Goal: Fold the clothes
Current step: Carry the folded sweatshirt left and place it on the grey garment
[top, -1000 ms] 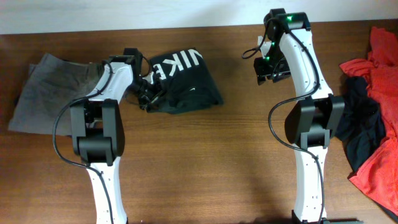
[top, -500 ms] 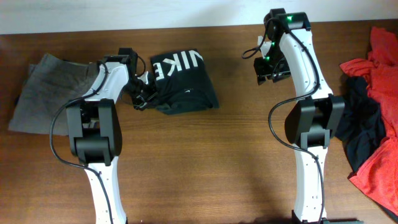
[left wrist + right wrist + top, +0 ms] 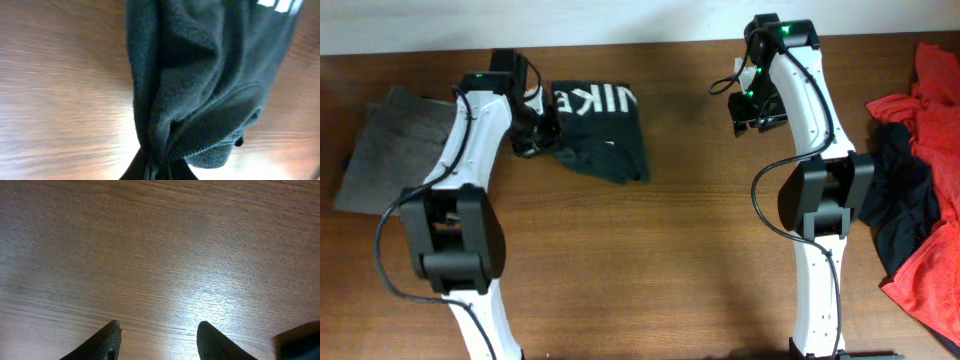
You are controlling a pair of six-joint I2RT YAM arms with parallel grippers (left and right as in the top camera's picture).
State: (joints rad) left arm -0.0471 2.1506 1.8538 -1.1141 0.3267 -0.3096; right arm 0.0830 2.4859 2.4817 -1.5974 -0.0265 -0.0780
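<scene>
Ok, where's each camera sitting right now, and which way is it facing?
Overhead: fixed above the table, facing straight down; both arms, NIKE T-shirt, grey trousers, red garment.
Left wrist: on the left arm, facing along the left hand, shut on bunched T-shirt cloth.
Right wrist: on the right arm, facing down at the table; open right hand shows.
Shared: overhead and left wrist both show the T-shirt.
</scene>
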